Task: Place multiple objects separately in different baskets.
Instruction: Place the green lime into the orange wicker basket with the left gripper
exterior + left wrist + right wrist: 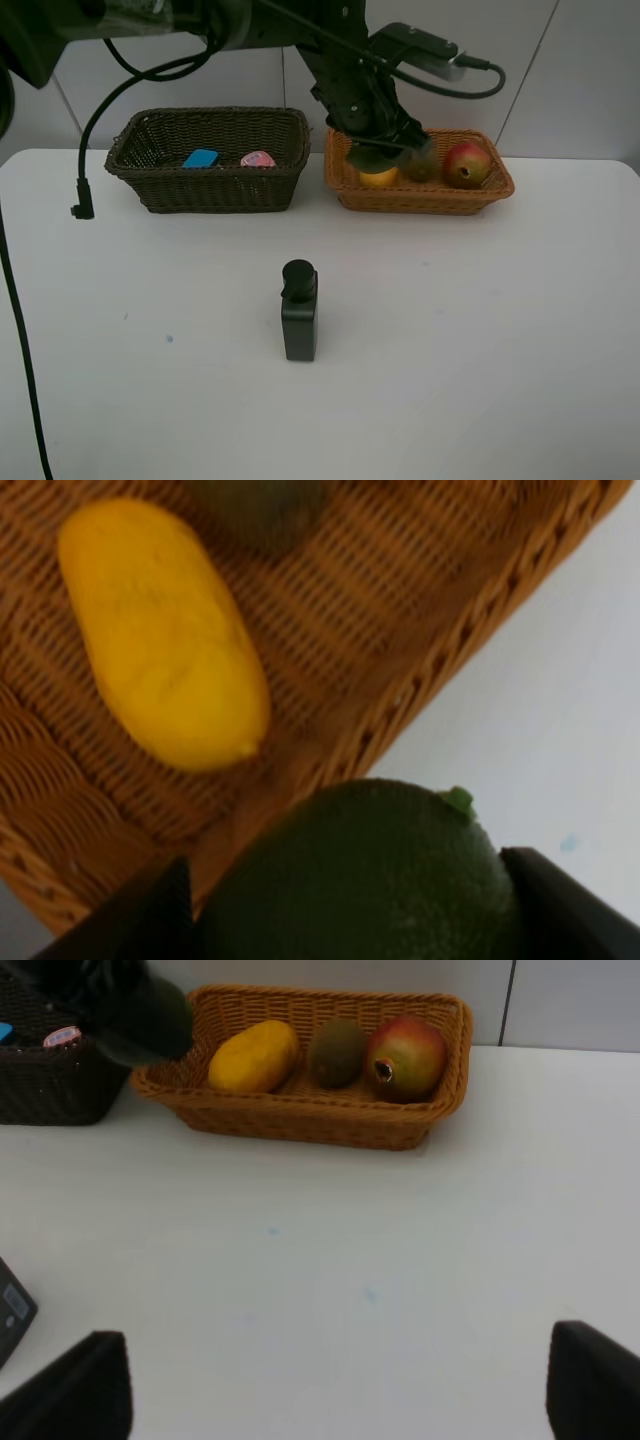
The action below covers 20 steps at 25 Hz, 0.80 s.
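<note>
My left gripper reaches across to the orange-tan basket and is shut on the green avocado, held over the basket's left end. The left wrist view shows the avocado between the fingers, above the basket's rim. The mango, kiwi and pomegranate lie in this basket. The dark basket holds the blue eraser and pink bottle. The black bottle stands on the table. The marker is not visible. My right gripper is open and empty above the table.
The white table runs to a tiled wall behind both baskets. A black cable hangs at the left, ending near the dark basket. The left arm crosses above the gap between the baskets.
</note>
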### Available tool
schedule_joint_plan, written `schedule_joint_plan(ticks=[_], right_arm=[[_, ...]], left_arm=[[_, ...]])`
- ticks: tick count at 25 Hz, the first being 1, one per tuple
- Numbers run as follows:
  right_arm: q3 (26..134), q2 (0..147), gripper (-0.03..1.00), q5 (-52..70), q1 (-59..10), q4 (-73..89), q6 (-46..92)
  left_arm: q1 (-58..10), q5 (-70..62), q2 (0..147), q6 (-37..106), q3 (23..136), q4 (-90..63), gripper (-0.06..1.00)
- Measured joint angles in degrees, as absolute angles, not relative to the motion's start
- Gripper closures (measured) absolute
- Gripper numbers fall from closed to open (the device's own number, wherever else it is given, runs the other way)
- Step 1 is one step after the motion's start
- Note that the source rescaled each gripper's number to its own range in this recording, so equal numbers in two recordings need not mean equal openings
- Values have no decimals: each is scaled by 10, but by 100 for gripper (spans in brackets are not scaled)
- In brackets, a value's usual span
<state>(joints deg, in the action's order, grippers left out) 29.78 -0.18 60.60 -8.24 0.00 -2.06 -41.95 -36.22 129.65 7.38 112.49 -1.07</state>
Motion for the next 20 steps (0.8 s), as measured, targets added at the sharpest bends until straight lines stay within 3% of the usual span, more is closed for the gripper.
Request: schedule_joint_plan(ticks=[11, 20], right_arm=[[298, -2, -3, 606, -82, 0, -21], [298, -2, -3, 606, -82, 3, -21]], left_arm=[[-419, -155, 1343, 74, 1125, -11, 35], [-419, -58, 1388, 73, 1125, -13, 35]])
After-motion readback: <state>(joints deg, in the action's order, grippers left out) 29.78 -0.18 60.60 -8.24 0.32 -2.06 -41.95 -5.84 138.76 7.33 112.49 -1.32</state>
